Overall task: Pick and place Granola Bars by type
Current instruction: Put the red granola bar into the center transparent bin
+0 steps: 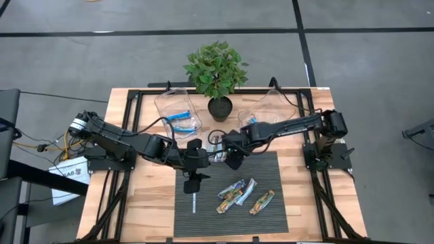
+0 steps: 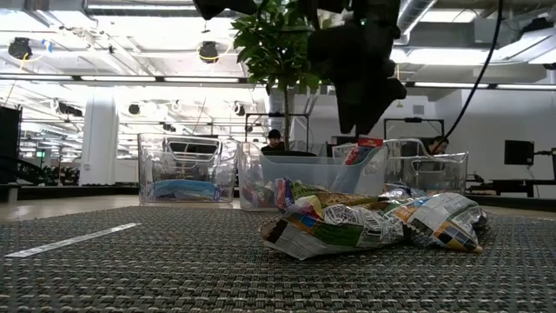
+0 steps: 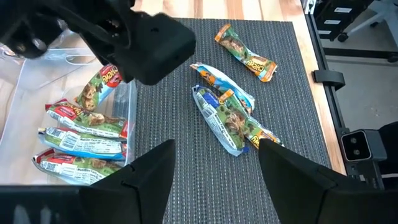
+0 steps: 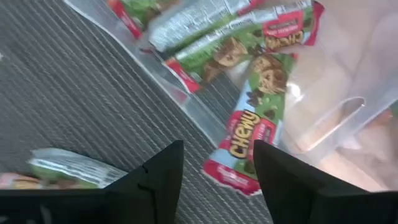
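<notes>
Several granola bars (image 1: 234,193) in green-gold wrappers lie on the dark mat (image 1: 271,169); a single one (image 3: 245,53) lies apart from them. A clear tub (image 3: 130,118) beside the mat holds red-and-green bars (image 3: 74,140). One more red-and-green bar (image 4: 249,143) leans over this tub's wall, its lower end inside the tub. My right gripper (image 4: 217,180) hangs open right above this bar, a finger on each side of its upper end, apart from it. My left gripper (image 3: 214,180) is open above the mat, short of the bars there.
A potted plant (image 1: 215,71) stands at the table's far middle. Clear tubs stand on each side of it, the left one (image 1: 178,112) with blue bars. A thin white stick (image 1: 194,202) lies on the mat's left part.
</notes>
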